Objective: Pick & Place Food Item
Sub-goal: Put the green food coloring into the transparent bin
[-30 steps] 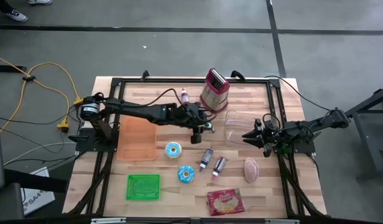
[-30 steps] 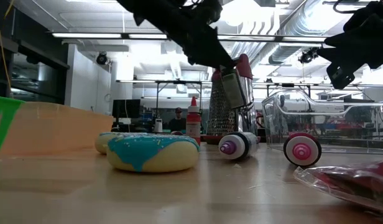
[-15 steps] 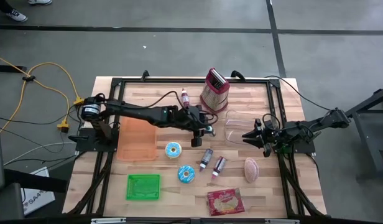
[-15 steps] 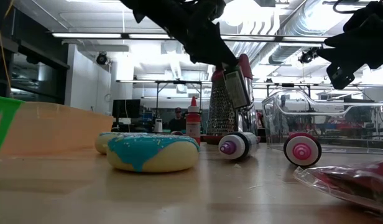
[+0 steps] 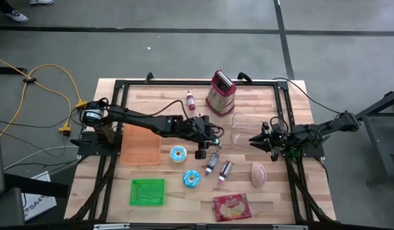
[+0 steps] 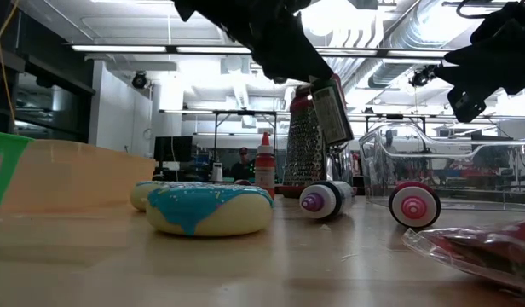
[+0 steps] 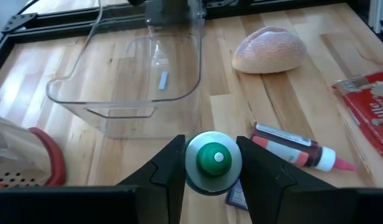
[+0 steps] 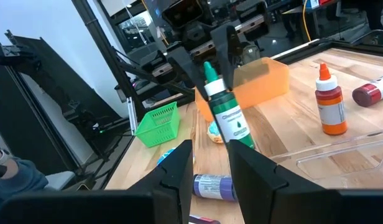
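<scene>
A green bottle [image 8: 230, 121] with a green cap and a white collar hangs over the middle of the table. My left gripper [image 5: 208, 135] is shut on its top. In the low view the bottle [image 6: 331, 111] shows tilted, well above the wood. My right gripper [image 5: 253, 139] waits at the table's right side, next to the clear plastic container [image 5: 244, 130]. Its fingers stand open with nothing between them [image 8: 211, 165]. My left gripper pinches the bottle's capped top, at the white collar [image 7: 193, 163] round the green cap, between its two fingers [image 7: 170, 165]. The fingers slant down from the table's left side. The bottle's body [image 8: 235, 127] hangs tilted below them, clear of the table.
Two iced doughnuts [image 5: 178, 153] [image 5: 191, 179], two purple bottles [image 5: 212, 163] [image 5: 225, 170], a bread roll [image 5: 258, 173] and a red packet [image 5: 231, 207] lie on the near half. An orange bin [image 5: 141, 142], a green basket [image 5: 148, 191], a grater [image 5: 220, 92] and a small red bottle [image 5: 190, 99] stand around.
My left gripper has swung toward the table's near edge, carrying the green bottle with it. The bottle stays tilted and clear of the table.
</scene>
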